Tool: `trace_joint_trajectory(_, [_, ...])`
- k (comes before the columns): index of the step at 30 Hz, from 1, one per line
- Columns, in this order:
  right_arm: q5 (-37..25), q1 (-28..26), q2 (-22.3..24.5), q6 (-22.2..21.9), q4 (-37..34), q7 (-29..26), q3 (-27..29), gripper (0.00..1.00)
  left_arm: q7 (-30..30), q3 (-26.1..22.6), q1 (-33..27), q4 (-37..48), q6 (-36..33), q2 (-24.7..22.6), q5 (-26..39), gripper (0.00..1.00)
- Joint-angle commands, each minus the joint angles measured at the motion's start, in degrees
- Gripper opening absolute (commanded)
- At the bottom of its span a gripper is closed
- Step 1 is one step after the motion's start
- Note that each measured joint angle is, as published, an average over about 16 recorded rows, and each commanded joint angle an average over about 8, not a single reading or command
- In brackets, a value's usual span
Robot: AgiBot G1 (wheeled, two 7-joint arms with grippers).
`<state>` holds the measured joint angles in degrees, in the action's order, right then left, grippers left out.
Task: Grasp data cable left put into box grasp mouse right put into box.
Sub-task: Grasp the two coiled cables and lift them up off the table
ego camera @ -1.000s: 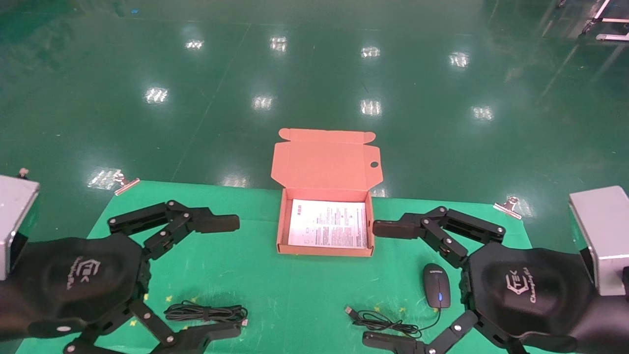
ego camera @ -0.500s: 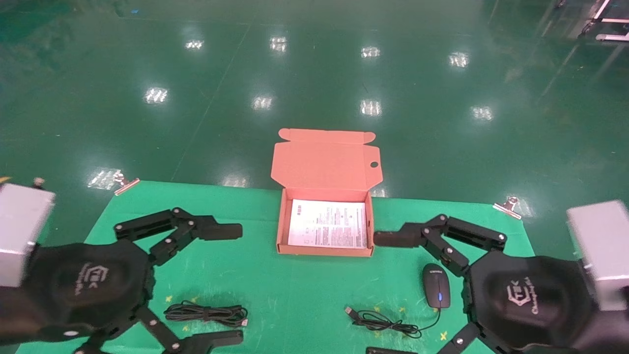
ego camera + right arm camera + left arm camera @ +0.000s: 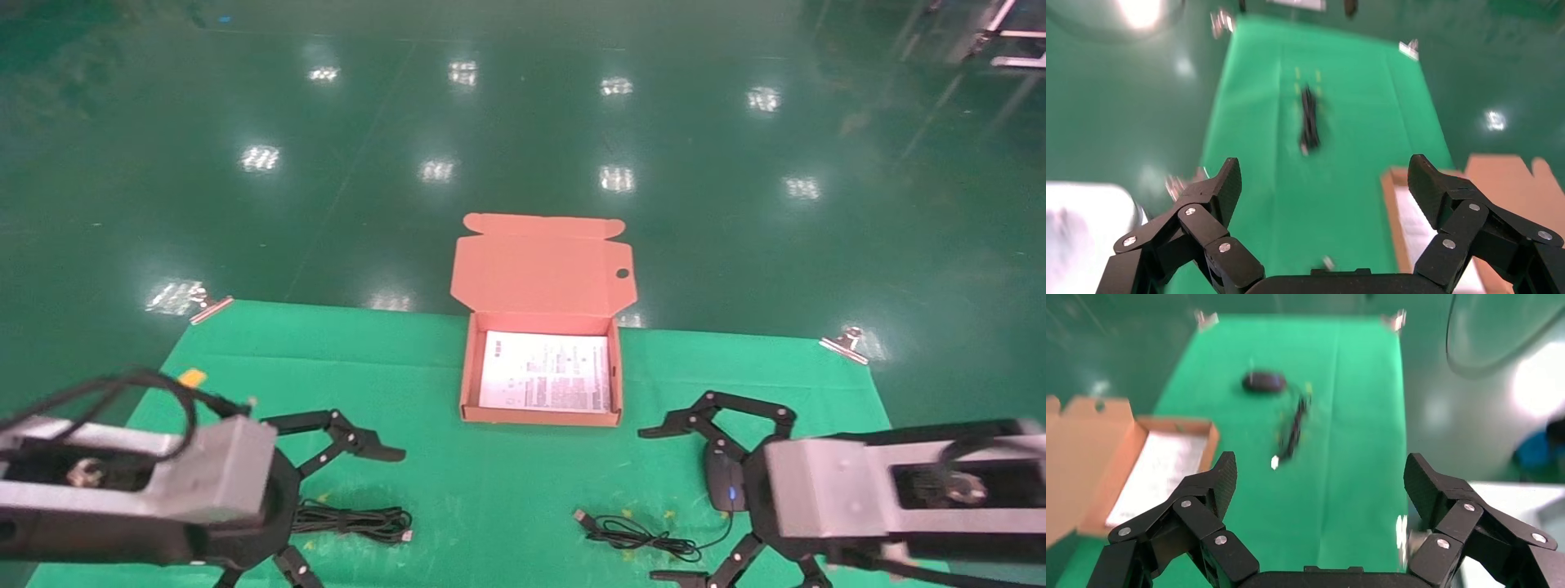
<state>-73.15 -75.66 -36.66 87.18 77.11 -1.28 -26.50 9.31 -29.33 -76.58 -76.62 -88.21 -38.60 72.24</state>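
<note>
The salmon-orange box [image 3: 539,416] stands open at the table's far middle, its lid [image 3: 539,273] raised and a white leaflet [image 3: 546,371] inside. The data cable [image 3: 353,521] lies at the near left; it also shows far off in the right wrist view [image 3: 1309,119]. My left gripper [image 3: 351,516] is open, its fingers high above the table. The mouse [image 3: 722,482] lies at the near right, partly hidden by my open right gripper [image 3: 658,504]. The mouse's cord [image 3: 637,535] curls to its left. The left wrist view shows the mouse [image 3: 1263,381] and its cord [image 3: 1294,425].
A green cloth [image 3: 490,474] covers the table, held by metal clips at the far corners [image 3: 211,306] [image 3: 846,343]. Shiny green floor lies beyond. The box also shows in the left wrist view [image 3: 1208,438] and the right wrist view [image 3: 1389,202].
Both wrists have turned and dropped toward the table's near edge. The grippers now point inward at each other, the left by the data cable, the right over the mouse. Both stay open.
</note>
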Motion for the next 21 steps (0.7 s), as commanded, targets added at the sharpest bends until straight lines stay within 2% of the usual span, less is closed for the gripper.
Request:
trace_joint_trajectory(1, [-4.09,-2.14,-0.79,0.51,0.13,1.66,-1.58,1.0,-0.62,-2.05,-2.43,-0.34,-0.56,-0.83,4.41,1.0])
trace_joint_trajectory(6, [-12.77,-4.98,-2.62,0.73,0.19,4.88,-6.03,1.0,-2.06,-7.27,-5.82,-0.55,-0.1,-3.27,13.5,1.0])
trace_joint_trajectory(11, [-20.48,-6.24,-4.43,-0.05,0.28,7.13,-10.07,1.0,-1.92,-11.02,-6.31,-0.61,1.73,-5.38,20.78,1.0])
trace_joint_trajectory(21, [-32.33,-4.54,-8.16,-5.57,0.02,6.89,-14.72,1.0,-0.7,-15.85,-4.83,-0.72,7.79,-9.42,34.86,1.0])
